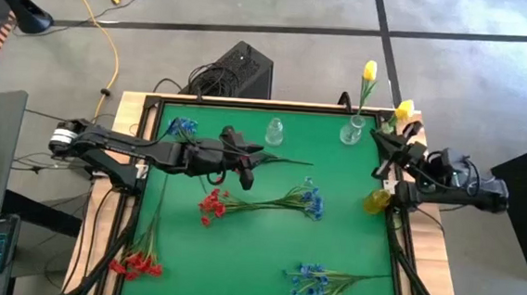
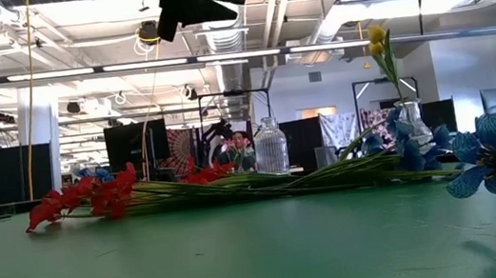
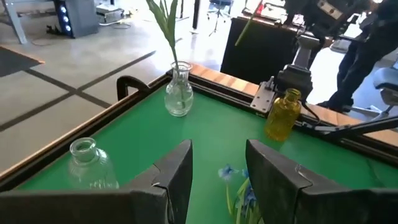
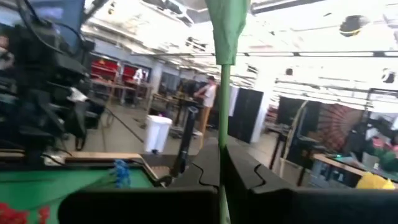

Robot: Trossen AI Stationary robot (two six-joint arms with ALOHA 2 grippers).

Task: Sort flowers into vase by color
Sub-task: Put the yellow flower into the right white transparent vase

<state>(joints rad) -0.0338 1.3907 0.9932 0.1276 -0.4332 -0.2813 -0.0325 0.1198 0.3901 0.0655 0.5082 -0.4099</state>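
My right gripper (image 1: 396, 140) hangs over the table's far right rim, shut on a yellow flower (image 1: 404, 109). My left gripper (image 1: 244, 163) hovers open over the far middle of the green mat, nothing between its fingers (image 3: 180, 174). A clear vase (image 1: 352, 130) holds another yellow flower (image 1: 369, 71). A second clear vase (image 1: 274, 130) stands empty, and an amber vase (image 1: 376, 200) stands at the right edge. Flat on the mat lie red (image 1: 211, 204) and blue (image 1: 313, 202) sprays in the middle, a red spray (image 1: 134, 265) near left, a blue spray (image 1: 314, 283) near right, and a blue spray (image 1: 183, 126) by the left arm. My right gripper pinches the yellow flower's thin green stem (image 4: 223, 134) between its two shut fingers. The stem runs on past the fingers to a green leaf (image 4: 227, 18). The flower is lifted clear of the table, its bud (image 1: 404, 109) toward the far edge.
Raised black rails (image 1: 404, 241) frame the mat. A thin stem (image 1: 286, 160) lies on the mat just right of my left gripper. Beyond the far edge a black box (image 1: 241, 70) and cables sit on the floor. Bare mat lies between the near sprays.
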